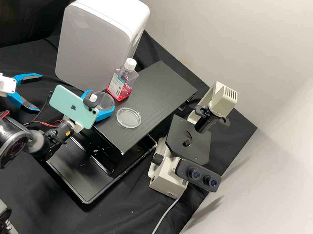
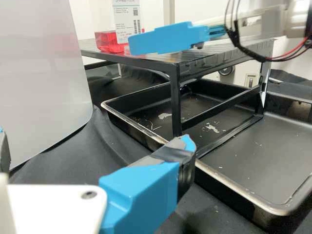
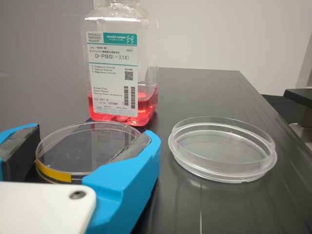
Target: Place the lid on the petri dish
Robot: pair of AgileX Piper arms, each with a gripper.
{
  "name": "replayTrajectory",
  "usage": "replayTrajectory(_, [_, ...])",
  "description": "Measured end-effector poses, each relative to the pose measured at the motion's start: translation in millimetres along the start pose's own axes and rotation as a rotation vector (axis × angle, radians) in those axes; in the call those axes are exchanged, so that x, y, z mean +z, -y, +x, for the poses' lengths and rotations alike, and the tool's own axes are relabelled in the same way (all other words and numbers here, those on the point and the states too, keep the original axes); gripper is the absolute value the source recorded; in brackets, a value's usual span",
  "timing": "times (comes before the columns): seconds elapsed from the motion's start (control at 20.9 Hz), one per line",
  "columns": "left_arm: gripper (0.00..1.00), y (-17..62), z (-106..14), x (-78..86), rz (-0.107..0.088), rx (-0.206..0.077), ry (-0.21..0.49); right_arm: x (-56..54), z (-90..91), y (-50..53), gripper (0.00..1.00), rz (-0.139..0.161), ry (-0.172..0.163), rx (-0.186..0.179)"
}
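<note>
The clear petri dish (image 1: 128,117) (image 3: 222,148) lies without a cover on the black raised shelf (image 1: 158,89). Just to its left, my right gripper (image 1: 101,104) (image 3: 83,161) is shut on the clear lid (image 1: 103,100) (image 3: 87,148), which has a yellow band on its rim. The lid is held flat, close above the shelf's left end and apart from the dish. My left gripper (image 1: 36,91) (image 2: 83,165) stands open and holds nothing, low at the far left of the bench, facing the tray under the shelf.
A bottle of red liquid (image 1: 121,81) (image 3: 122,63) stands on the shelf just behind the lid. A white box appliance (image 1: 98,35) is behind it, a microscope (image 1: 194,140) to the right. A black tray (image 1: 88,194) (image 2: 273,204) lies under the shelf.
</note>
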Motion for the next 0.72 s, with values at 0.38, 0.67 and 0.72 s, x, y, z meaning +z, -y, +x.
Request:
replayTrajectory(0.38, [1.0, 0.0, 0.0, 0.0, 0.0, 0.0, 0.0, -0.3, -15.4, -26.7, 0.0, -0.001, -0.008, 0.112])
replayTrajectory(0.67, [1.0, 0.0, 0.0, 0.0, 0.0, 0.0, 0.0, 10.6, -16.6, -40.2, 0.0, -0.002, 0.028, 0.173])
replayTrajectory(0.72, [1.0, 0.0, 0.0, 0.0, 0.0, 0.0, 0.0, 13.8, -14.9, -41.4, 0.0, -0.002, 0.04, 0.176])
